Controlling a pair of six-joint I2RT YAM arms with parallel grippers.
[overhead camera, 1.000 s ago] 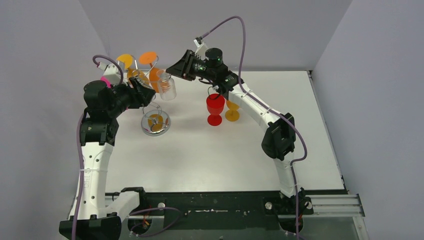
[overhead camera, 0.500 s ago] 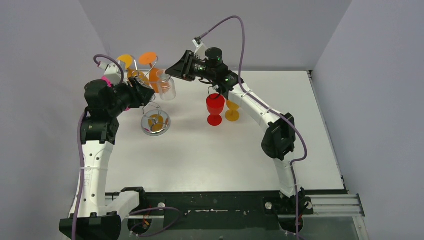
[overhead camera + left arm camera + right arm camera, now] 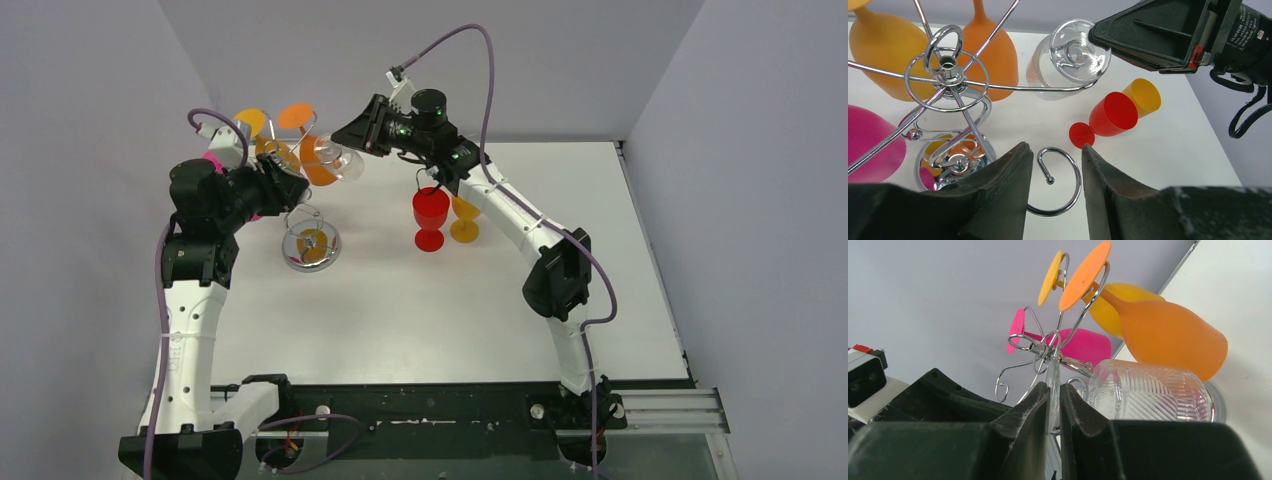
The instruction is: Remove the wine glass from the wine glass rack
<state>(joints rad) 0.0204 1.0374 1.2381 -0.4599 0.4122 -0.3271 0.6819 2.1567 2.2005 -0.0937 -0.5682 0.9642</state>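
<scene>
The clear wine glass (image 3: 1148, 395) is pinched by its foot in the right gripper (image 3: 1054, 405), tilted at the rack (image 3: 948, 90). A rack arm is straddled by the spread left gripper (image 3: 1055, 175).

A white table (image 3: 620, 250) stands in a corner of plain pale grey walls (image 3: 760, 150).

Clear wine glass (image 3: 335, 160) now tilted, seemingly.

Right pincer (image 3: 1054, 405) pinched nearly shut, left pincer (image 3: 1055, 172) seemingly part-open, arms raised
</scene>
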